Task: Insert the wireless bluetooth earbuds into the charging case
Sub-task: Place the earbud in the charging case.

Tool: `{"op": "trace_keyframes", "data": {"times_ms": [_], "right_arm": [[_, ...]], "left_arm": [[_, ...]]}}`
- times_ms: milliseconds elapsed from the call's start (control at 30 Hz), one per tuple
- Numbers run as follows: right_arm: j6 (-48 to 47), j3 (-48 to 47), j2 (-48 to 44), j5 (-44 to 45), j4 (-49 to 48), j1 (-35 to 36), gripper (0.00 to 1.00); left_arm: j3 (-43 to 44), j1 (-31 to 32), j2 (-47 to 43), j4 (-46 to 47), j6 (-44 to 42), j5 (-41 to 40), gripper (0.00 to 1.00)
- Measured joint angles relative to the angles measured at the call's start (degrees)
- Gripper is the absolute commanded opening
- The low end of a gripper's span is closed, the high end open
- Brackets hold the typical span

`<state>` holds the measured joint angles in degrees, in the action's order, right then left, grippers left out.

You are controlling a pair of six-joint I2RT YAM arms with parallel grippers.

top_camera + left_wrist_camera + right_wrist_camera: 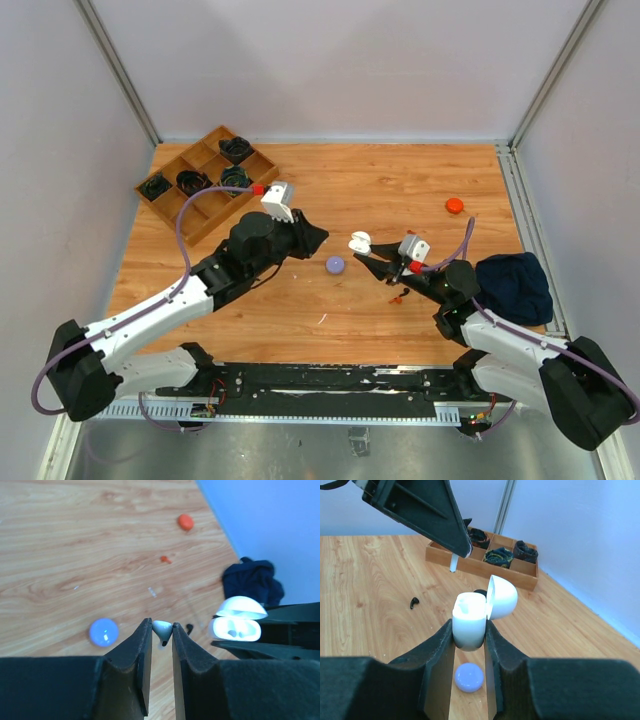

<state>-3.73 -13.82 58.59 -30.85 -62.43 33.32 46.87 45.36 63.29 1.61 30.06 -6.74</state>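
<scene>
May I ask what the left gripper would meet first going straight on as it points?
Likely the open case in the right gripper, though the left gripper might pass beside it; depth is unclear.

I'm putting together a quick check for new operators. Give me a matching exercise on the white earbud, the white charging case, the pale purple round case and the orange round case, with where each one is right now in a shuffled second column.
Things:
1. white earbud
2. white charging case
3. pale purple round case
4. orange round case

Places:
A. lying on the table between the two arms
B. lid open, clamped in the right gripper
C. alone on the table toward the far right
D. pinched in the left gripper

Pairs: 1-D, 2-B, 3-A, 4-C
</scene>
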Motion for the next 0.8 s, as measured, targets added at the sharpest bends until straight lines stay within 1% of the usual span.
{"op": "trace_keyframes", "data": {"times_ms": [167,400,600,800], "right_arm": [[0.02,0.0,0.24,0.0,-2.84,0.0,0.01],[0.07,0.0,0.24,0.0,-3.8,0.0,0.01],[0.04,0.0,0.24,0.0,-3.8,0.0,0.01],[0.04,0.0,0.11,0.0,-3.78,0.0,0.01]], "left_arm": [[-3.06,1.42,-3.15,7.63,0.83,-0.17,0.21],[-5.33,3.74,-3.69,16.06,0.92,-0.22,0.21],[-5.68,5.95,-2.34,21.88,0.76,-0.07,0.21],[-5.7,8.07,0.28,25.75,0.15,-0.5,0.21]]}}
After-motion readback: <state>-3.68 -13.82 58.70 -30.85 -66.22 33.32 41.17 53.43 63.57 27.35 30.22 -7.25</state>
